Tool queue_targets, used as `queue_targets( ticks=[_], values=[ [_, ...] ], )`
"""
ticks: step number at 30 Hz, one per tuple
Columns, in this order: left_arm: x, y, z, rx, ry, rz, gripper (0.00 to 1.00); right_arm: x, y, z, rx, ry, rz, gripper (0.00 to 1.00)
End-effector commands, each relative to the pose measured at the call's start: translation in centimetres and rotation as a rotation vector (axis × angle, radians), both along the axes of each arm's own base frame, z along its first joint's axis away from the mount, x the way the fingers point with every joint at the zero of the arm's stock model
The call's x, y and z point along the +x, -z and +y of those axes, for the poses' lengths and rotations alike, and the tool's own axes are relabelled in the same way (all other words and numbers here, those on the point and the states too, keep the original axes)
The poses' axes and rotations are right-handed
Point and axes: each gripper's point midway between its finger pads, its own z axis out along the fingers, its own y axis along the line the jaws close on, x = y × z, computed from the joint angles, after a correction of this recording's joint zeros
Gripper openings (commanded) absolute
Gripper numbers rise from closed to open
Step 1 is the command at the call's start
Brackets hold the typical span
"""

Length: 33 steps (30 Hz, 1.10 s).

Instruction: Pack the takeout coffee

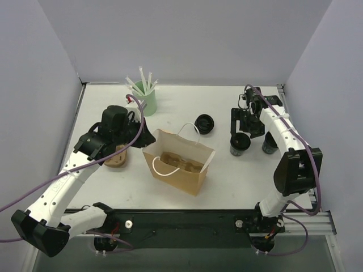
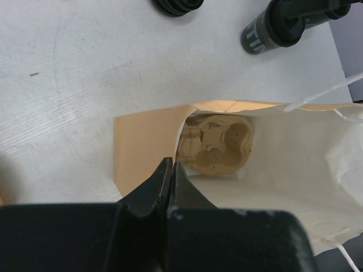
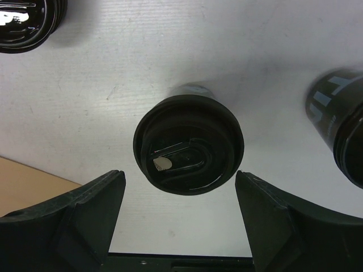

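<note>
Closest to the lens in the right wrist view, the right gripper [image 3: 179, 180] stands wide, one finger on each side of the takeout coffee [image 3: 189, 144], with a gap on both sides. That cup stands upright on the desk [image 3: 170, 68] with its lid on, to the right of the paper bag [image 1: 178, 161]. It is probably light and thin-walled, easy to crush, and its lid looks smooth and slippery. A gentle hold on the wall just below the lid rim, kept upright, seems safest.

Left gripper [image 2: 170, 171] is closed, seemingly pinching the bag's rim. Its wrist view and the top view both look down into the bag, where a pulp carrier [image 2: 218, 144] lies. Only the top view shows the straw cup [image 1: 144, 101] and both arms together.
</note>
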Motion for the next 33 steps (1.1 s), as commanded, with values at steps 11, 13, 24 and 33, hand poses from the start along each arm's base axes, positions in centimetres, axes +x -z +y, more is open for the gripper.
queue_targets(
  ticks=[11, 13, 24, 33],
  values=[
    [0.1, -0.4, 0.0, -0.035, -0.056, 0.029, 0.00, -0.6, 2.4, -0.5, -0.050, -0.121, 0.032, 0.82],
    [0.0, -0.2, 0.0, -0.025, -0.051, 0.030, 0.00, -0.5, 2.4, -0.4, -0.052, -0.132, 0.028, 0.82],
    [0.3, -0.7, 0.3, -0.020, -0.079, 0.035, 0.00, -0.6, 3.8, -0.7, -0.095, -0.138, 0.058, 0.75],
    [0.6, -1.0, 0.8, 0.009, -0.099, 0.035, 0.22, -0.7, 4.0, -1.2, -0.127, -0.121, 0.061, 0.65]
  ],
)
